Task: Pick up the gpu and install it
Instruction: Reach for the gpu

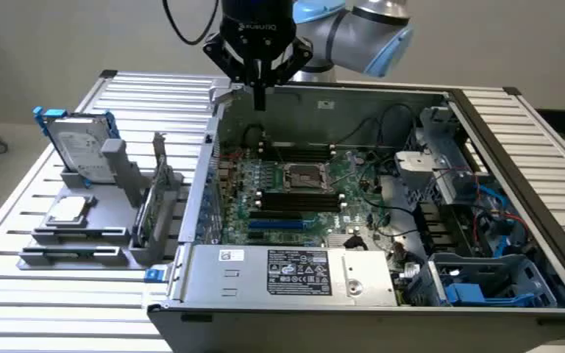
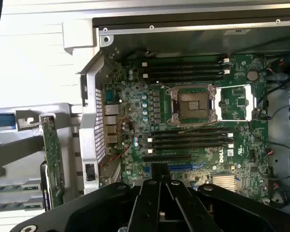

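In the exterior view, the gripper point(image 1: 259, 99) hangs at about eleven o'clock of the open computer case point(image 1: 488, 140), over its back wall. Its fingers are pressed together and pinch nothing. The gpu point(image 1: 155, 209) stands on edge in the grey holder point(image 1: 76, 235), at nine o'clock from the motherboard point(image 1: 297, 191).

In the wrist view, the closed gripper point(image 2: 160, 169) is above the motherboard point(image 2: 193, 111). The gpu point(image 2: 53, 159) is outside the case wall, well apart from the fingers.
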Controlling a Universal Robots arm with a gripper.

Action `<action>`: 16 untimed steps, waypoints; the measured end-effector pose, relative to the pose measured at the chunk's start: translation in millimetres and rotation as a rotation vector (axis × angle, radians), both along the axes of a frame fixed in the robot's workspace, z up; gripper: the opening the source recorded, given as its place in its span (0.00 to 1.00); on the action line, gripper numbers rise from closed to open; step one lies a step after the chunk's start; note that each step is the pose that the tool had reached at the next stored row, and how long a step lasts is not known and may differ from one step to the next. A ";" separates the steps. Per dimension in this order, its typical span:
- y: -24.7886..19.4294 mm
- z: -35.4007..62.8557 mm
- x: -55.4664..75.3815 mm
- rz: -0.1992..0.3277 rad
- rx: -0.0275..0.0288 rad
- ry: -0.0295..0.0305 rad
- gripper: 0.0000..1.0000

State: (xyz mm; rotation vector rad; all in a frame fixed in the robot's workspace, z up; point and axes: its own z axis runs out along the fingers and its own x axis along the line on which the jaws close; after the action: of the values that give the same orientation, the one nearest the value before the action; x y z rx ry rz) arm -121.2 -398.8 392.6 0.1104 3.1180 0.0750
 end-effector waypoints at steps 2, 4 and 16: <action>0.0 0.0 0.1 0.000 -0.0001 0.0000 0.11; 0.0 0.0 0.3 0.000 0.0001 -0.0001 0.11; 2.4 0.0 -27.2 0.000 -0.0002 0.0504 0.11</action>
State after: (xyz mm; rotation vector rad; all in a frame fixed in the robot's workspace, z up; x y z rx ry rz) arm -148.4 -396.3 392.6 0.1140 3.1684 0.0731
